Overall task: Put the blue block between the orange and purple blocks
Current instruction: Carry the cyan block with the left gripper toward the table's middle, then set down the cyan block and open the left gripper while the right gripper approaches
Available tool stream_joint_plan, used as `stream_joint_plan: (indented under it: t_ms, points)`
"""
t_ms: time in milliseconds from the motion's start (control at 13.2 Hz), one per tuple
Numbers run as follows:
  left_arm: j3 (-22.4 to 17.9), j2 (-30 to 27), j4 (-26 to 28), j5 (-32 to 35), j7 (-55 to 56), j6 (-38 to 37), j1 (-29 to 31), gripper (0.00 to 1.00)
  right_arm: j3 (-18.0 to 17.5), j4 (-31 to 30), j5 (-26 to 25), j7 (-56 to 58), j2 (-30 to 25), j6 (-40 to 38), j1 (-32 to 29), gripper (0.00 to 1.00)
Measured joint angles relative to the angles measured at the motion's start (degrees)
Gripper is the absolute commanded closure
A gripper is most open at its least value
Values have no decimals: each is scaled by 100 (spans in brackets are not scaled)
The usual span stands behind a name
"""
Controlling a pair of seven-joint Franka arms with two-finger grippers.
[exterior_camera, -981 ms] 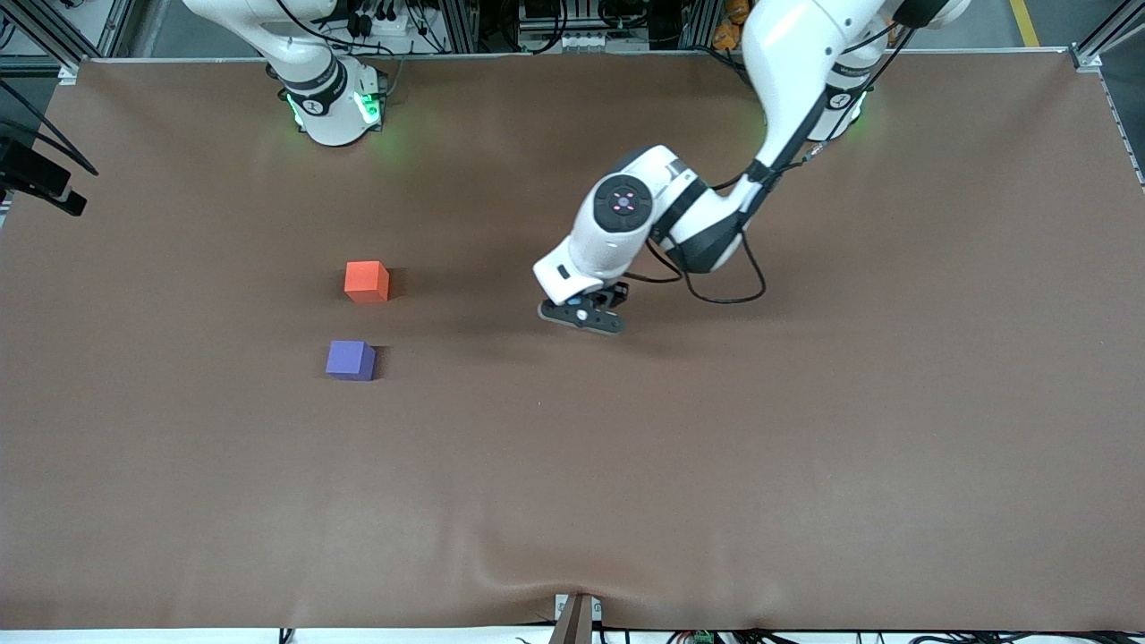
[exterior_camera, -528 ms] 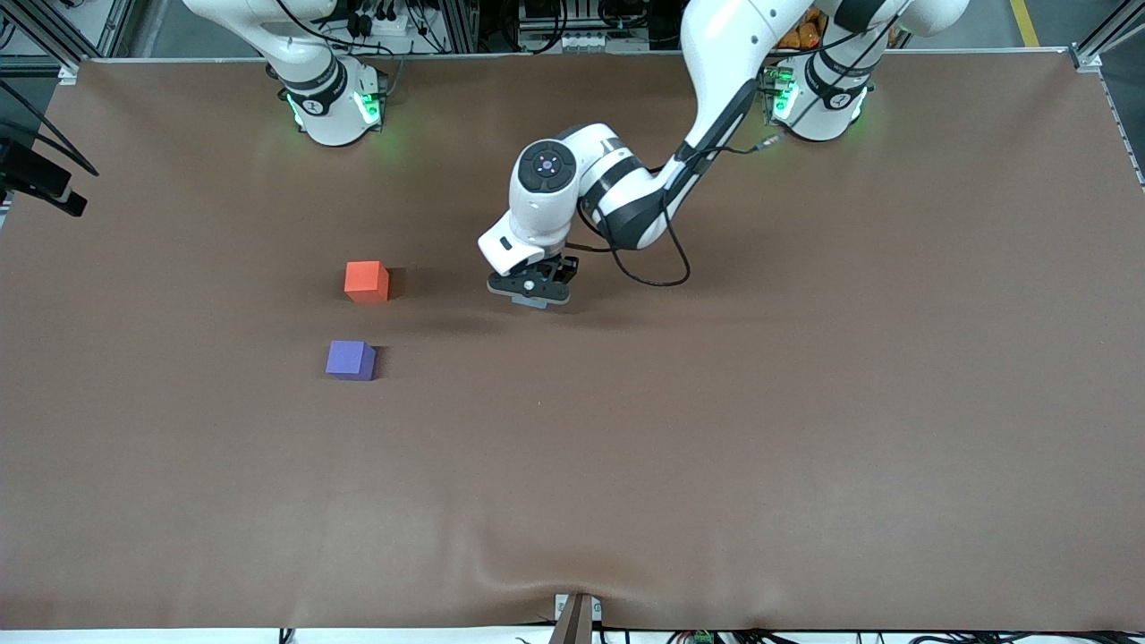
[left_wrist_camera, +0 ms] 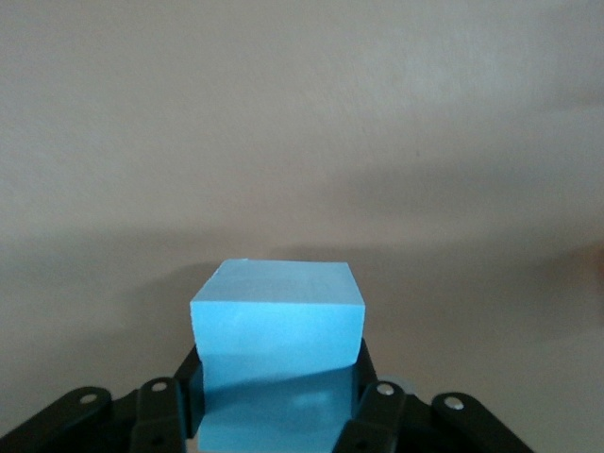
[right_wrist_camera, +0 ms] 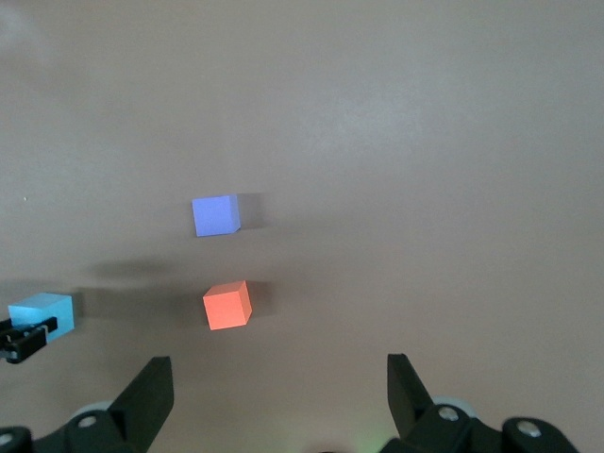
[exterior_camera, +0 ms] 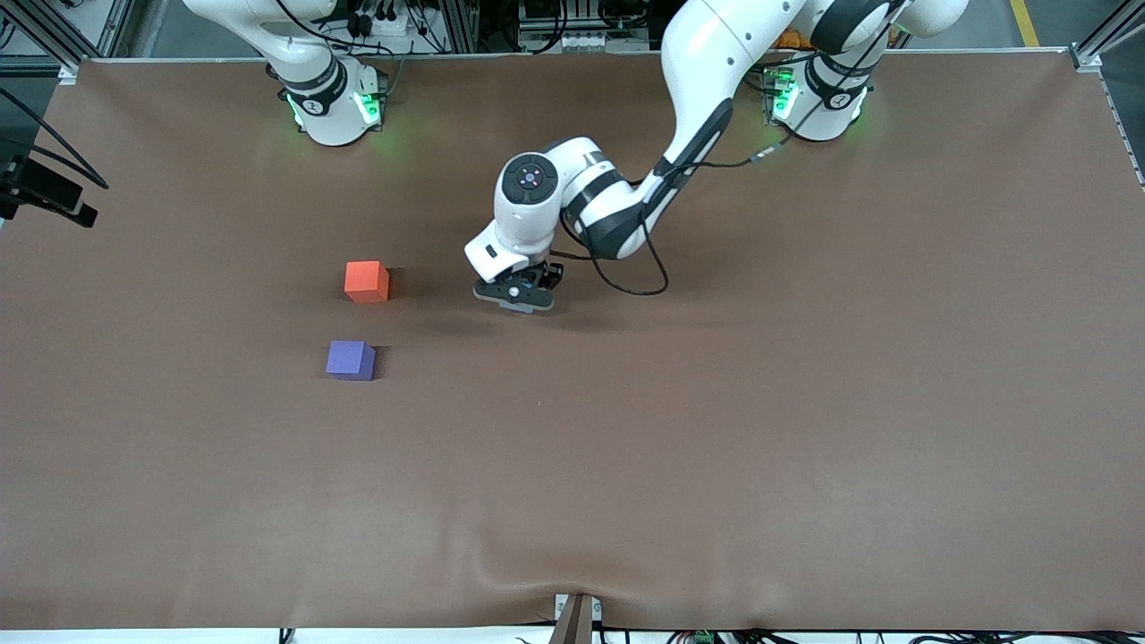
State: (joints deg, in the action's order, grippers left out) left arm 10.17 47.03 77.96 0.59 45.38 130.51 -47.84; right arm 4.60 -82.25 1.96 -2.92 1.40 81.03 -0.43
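The jaws of the left gripper are clamped on the blue block, one finger on each side face, as the left wrist view shows; the jaws of the right gripper stand wide apart with nothing between them.

The table is covered by a brown cloth and carries the cubes. The left arm reaches from its base across the table and holds its gripper above the cloth, clear of the surface, casting a soft shadow below. Taking the orange block as the landmark: the left gripper and the blue block it carries hang over bare cloth toward the left arm's end of the table from the orange block, well apart from it. In the front view the blue block is almost wholly hidden under the gripper.

The right arm waits, its gripper high over the table; its wrist view looks down on both resting cubes and, farther off, the blue block in the other gripper.

The orange block sits flat on the table. The purple block lies nearer to the front camera than the orange block, near it but not touching, with a strip of bare cloth between them.
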Motion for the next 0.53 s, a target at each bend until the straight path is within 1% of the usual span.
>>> stream_joint_plan:
  t_ms: [226,302,377,528]
  points:
    - [-4,187,-1,5,74,0,-216,100,-6,-12,2,0,303,-3,1,0]
    - [-6,251,-1,7,74,0,-228,55,-20,-13,5,2,419,1,3,0]
    - [-8,310,-11,7,74,15,-224,1,-45,-13,9,6,519,10,19,0]
    - [-15,318,-24,12,75,-3,-221,0,-101,-13,25,6,654,28,108,0]
